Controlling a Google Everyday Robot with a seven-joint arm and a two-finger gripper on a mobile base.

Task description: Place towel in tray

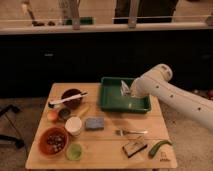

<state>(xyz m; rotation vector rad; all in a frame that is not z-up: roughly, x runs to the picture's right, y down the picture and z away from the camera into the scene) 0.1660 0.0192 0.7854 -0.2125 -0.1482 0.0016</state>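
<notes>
A green tray point(111, 103) sits at the back right of the wooden table point(105, 150). A pale towel point(124, 88) hangs over the tray's middle, held up at the end of my white arm point(170, 95). My gripper point(130, 90) is above the tray's middle, at the towel; its tip is hidden behind the arm and cloth.
On the table: a dark bowl with a utensil point(71, 98), an orange fruit point(52, 115), a white cup point(73, 125), a blue sponge point(94, 123), an orange bowl point(53, 141), a green cup point(74, 151), a fork point(131, 132), a brownish block point(134, 147), a green vegetable point(160, 147).
</notes>
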